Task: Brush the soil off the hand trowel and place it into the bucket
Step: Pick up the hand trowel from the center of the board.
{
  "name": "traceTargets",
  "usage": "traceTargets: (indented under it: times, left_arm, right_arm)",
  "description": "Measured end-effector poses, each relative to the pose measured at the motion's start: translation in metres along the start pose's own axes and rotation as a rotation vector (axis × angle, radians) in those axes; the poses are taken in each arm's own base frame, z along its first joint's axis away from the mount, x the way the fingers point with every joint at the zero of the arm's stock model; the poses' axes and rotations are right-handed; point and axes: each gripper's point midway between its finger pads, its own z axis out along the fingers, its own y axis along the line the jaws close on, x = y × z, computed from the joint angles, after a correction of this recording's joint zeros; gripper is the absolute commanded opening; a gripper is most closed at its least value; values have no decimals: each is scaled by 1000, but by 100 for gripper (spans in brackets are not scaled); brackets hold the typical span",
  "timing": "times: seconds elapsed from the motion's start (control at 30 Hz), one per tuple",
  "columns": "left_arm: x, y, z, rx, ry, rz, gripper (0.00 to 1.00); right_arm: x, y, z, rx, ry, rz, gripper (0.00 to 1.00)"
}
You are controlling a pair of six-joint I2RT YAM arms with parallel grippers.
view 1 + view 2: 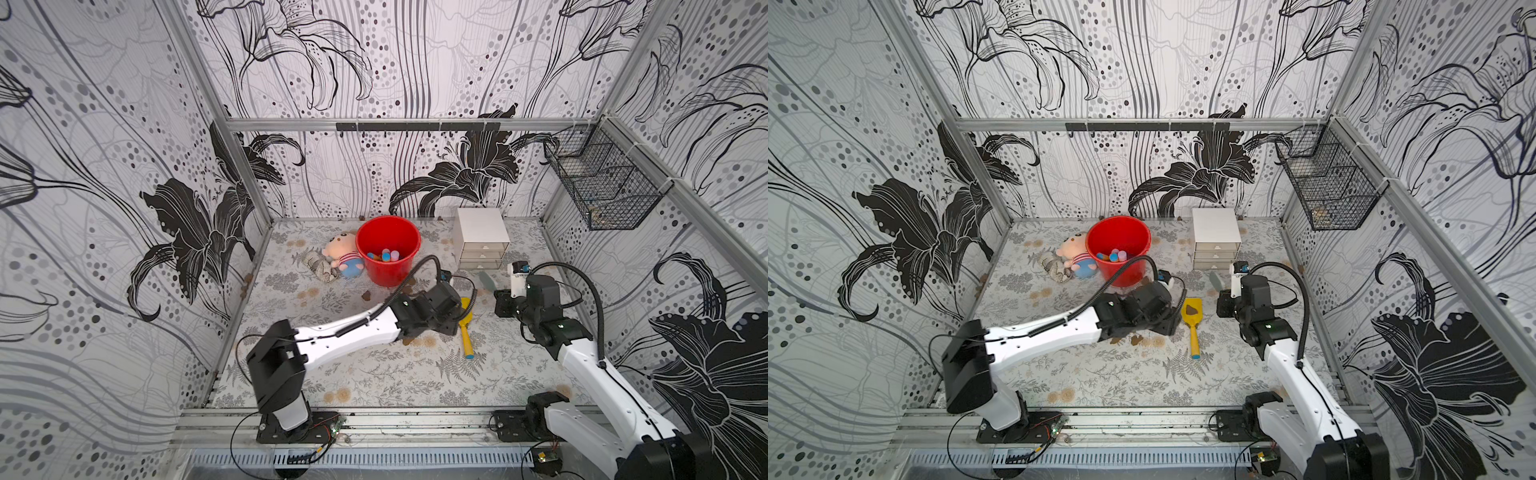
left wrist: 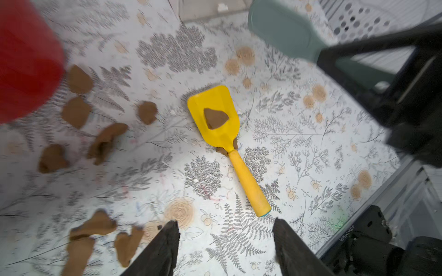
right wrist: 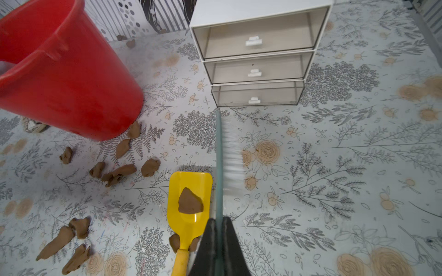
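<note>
The yellow hand trowel [image 2: 229,133] [image 3: 189,210] [image 1: 1192,320] lies flat on the patterned table, in front of the red bucket [image 1: 388,249] [image 1: 1119,249] [image 3: 67,78]. One brown soil clump [image 2: 215,118] [image 3: 190,202] rests on its blade. Several more soil clumps [image 3: 114,172] [image 2: 76,112] lie on the table by the bucket's base. My left gripper [image 2: 226,222] hovers just behind the handle's end, open, with nothing between its fingers. My right gripper [image 3: 218,221] is shut on a grey-green brush [image 3: 218,155] [image 2: 282,31] [image 1: 485,279], whose white bristles hang beside the blade's edge.
A white drawer box [image 1: 482,245] [image 3: 258,55] stands right of the bucket at the back. A plush doll [image 1: 343,255] lies against the bucket's left side. Small coloured items sit inside the bucket. A black wire basket [image 1: 602,191] hangs on the right wall.
</note>
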Motion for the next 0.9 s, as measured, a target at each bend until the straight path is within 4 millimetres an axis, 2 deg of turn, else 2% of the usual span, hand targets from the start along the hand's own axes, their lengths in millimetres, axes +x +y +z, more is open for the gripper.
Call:
traceTargets:
  times: [0.17,0.33,0.43,0.57,0.9]
  left_arm:
    - [33,-24,53,-46,60,38,72]
    - [45,-33,93,-73,97,45,72]
    - [51,-31,110,-102,110,54,70]
    - [59,-20,118,-149,123,66,66]
    - [65,-5,113,-184,111,75,41]
  right_arm:
    - [-3,-11,-6,27,-33,38,0]
    - [-7,-11,-8,23,-46,42,0]
    - [-5,-10,-8,16,-42,43,0]
    - [-3,-9,-8,8,-40,43,0]
    - [-2,-6,-8,-8,-38,42,0]
